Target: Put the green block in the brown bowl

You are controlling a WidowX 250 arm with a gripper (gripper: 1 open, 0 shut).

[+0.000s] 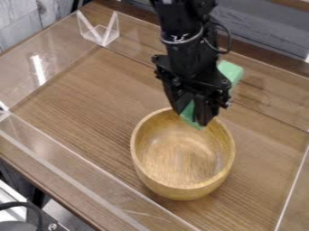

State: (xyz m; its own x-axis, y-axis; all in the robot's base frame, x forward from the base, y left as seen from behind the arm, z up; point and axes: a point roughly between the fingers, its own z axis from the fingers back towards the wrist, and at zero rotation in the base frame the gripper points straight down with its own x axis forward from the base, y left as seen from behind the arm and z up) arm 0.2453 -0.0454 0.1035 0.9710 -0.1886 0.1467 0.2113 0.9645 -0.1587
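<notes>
The brown bowl (pixel 178 187), round light wood with a thick rim, sits on the wooden table near the front. My black gripper (pixel 196 115) points almost straight down over the bowl's far rim. It is shut on the green block (pixel 187 110), whose bright green shows between the fingers just above the rim. Most of the block is hidden by the fingers.
The far end of the green block (pixel 229 71) shows behind the arm at the right. Clear plastic walls (pixel 49 149) edge the wooden table (pixel 85 99). A clear plastic stand (pixel 97 27) is at the back left.
</notes>
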